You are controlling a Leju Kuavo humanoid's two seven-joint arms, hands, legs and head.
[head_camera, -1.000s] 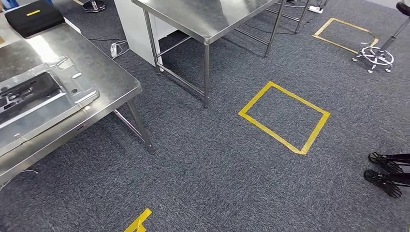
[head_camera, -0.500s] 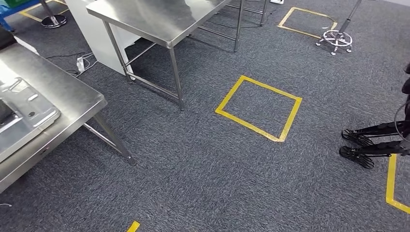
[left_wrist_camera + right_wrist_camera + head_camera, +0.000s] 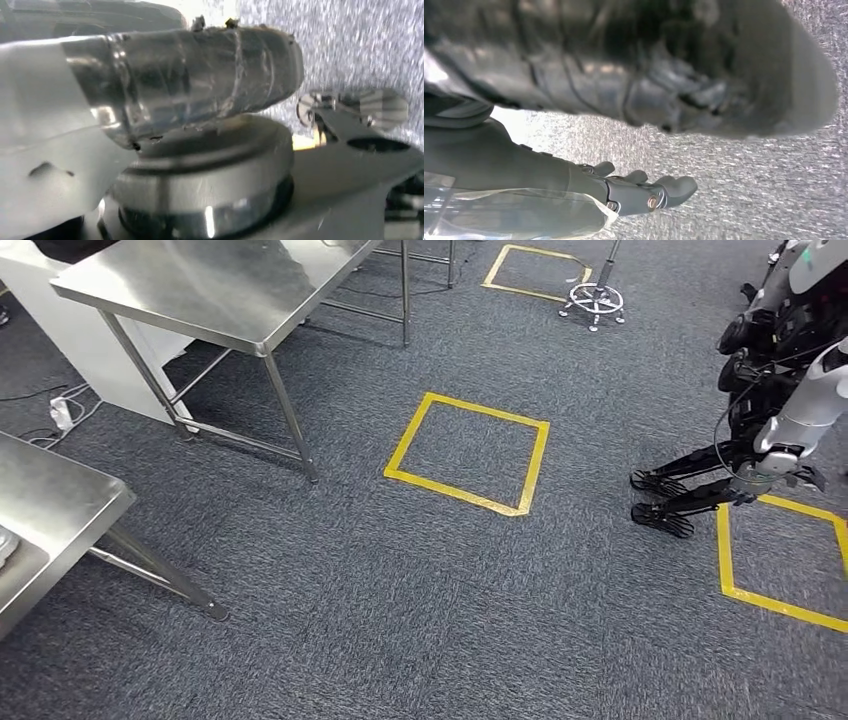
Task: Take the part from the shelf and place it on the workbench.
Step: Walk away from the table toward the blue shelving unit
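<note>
- Across the head view, dark grey speckled carpet floor covers the room.
- Far left: corner of a stainless-steel workbench on angled legs; the edge of a pale metal sheet part lies on its top at the frame border.
- Upper left: second stainless-steel table with straight legs, a white cabinet behind it, and a white power strip on the carpet.
- Centre: yellow tape square on the carpet.
- Top centre: another yellow tape outline, with a chrome star-shaped stool base beside it.
- Right: another humanoid robot with black feet, next to a yellow tape square.
- Left wrist view: left hand is blurred; cannot tell how its fingers lie.
- Right wrist view: right hand hangs over carpet, dark fingers extended, holding nothing.
</note>
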